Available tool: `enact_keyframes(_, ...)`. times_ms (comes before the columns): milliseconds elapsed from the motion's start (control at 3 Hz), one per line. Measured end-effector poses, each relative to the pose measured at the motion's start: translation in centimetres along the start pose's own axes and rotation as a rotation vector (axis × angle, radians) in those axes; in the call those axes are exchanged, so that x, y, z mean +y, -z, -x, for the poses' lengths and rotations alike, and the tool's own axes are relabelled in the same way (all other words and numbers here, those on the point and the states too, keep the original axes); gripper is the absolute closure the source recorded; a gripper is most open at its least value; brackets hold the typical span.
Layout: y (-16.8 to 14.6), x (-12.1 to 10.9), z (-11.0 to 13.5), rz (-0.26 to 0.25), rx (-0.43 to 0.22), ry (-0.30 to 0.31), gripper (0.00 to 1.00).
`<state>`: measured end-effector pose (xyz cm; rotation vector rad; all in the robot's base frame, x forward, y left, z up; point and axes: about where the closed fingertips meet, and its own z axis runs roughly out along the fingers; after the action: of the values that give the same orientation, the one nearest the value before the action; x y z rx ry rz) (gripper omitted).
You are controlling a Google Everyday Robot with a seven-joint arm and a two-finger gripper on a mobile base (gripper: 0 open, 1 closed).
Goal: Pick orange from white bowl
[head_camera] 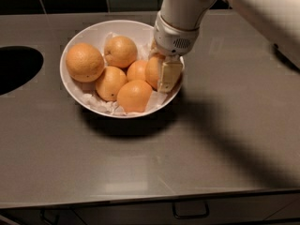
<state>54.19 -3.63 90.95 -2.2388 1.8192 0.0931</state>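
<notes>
Grasp check: orange (pixel 152 71) sits at the white bowl's (pixel 84 95) right rim.
My gripper (pixel 161 70) is clenched on it. I judge the smooth skin could slip on lifting, or neighbouring oranges (pixel 135 95) roll.

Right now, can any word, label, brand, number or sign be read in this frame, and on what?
None can be read. There is no text on the gripper, down at the right side of the white bowl among the oranges, on its wrist grille, or on the counter.
</notes>
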Motion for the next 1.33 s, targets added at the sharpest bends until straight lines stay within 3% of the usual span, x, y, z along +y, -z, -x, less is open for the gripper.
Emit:
enact_keyframes(333, 0.0, 0.0, 0.0, 0.0, 0.0, 0.0, 0.89)
enact_keyframes(667, 0.0, 0.0, 0.0, 0.0, 0.0, 0.0, 1.0)
enact_keyframes(1000, 0.01, -0.05, 0.06, -0.003, -0.002, 0.001, 1.0)
enact_keyframes(1333, 0.63, -0.33, 0.79, -0.038, -0.034, 0.021, 1.0)
